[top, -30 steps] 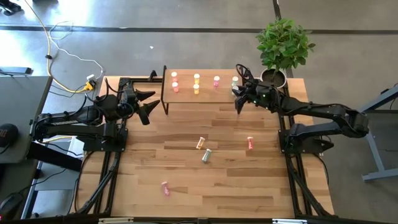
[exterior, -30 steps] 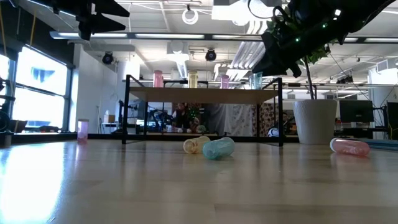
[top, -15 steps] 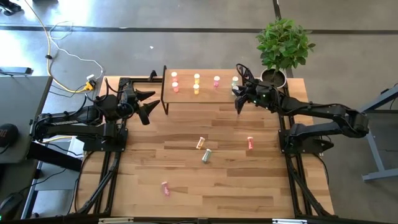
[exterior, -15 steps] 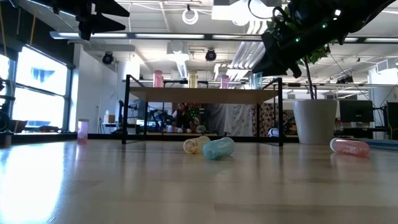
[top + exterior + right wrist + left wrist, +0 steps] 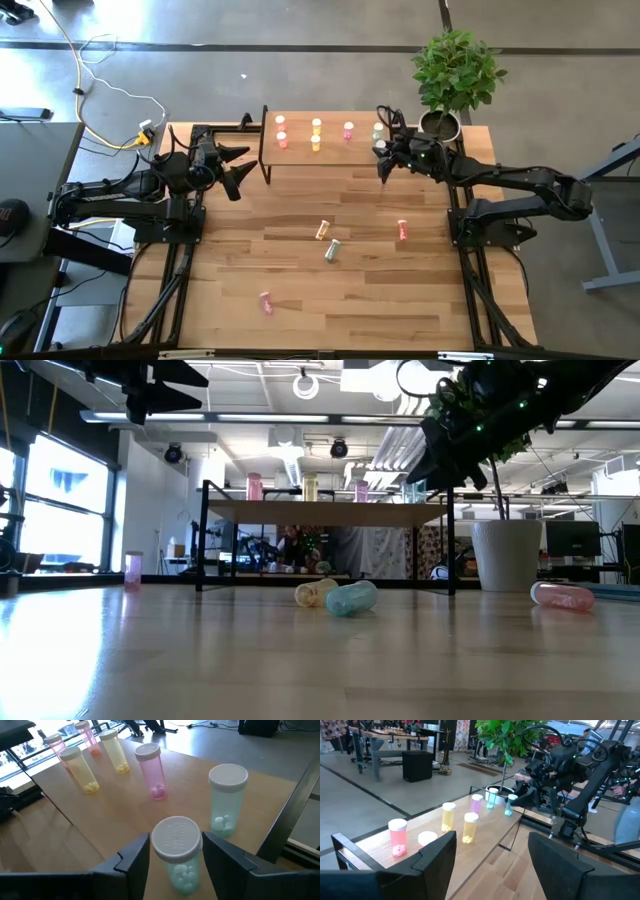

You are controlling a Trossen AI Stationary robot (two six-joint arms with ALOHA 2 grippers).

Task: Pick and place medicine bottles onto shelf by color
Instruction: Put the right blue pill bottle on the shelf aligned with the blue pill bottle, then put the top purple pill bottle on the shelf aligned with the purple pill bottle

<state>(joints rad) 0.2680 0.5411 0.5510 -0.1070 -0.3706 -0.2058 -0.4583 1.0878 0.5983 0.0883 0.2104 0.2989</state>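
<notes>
The shelf (image 5: 325, 150) stands at the table's far side. On it stand two red-orange bottles (image 5: 281, 131), two yellow bottles (image 5: 316, 134), a pink bottle (image 5: 348, 129) and a pale green bottle (image 5: 227, 800). My right gripper (image 5: 176, 851) is at the shelf's right end, open around a second pale green bottle (image 5: 177, 855). My left gripper (image 5: 236, 166) hangs open and empty just left of the shelf. A yellow bottle (image 5: 322, 230), a pale green bottle (image 5: 331, 249) and two pink bottles (image 5: 402, 229) (image 5: 266, 303) lie on the table. My right gripper has the pale green bottle between its two fingers, one on each side of the white cap (image 5: 176, 837). The fingers come slanting down from the table's right side. The bottle is upright, and its base looks to be on the shelf top, near the front right corner.
A potted plant (image 5: 445, 118) stands just beyond the shelf's right end, close to my right arm. The shelf's black legs (image 5: 204, 535) rise from the table. The near half of the table holds only the loose bottles.
My right gripper has come down a little and opened wider at the shelf's right end, with the pale green bottle between its fingers.
</notes>
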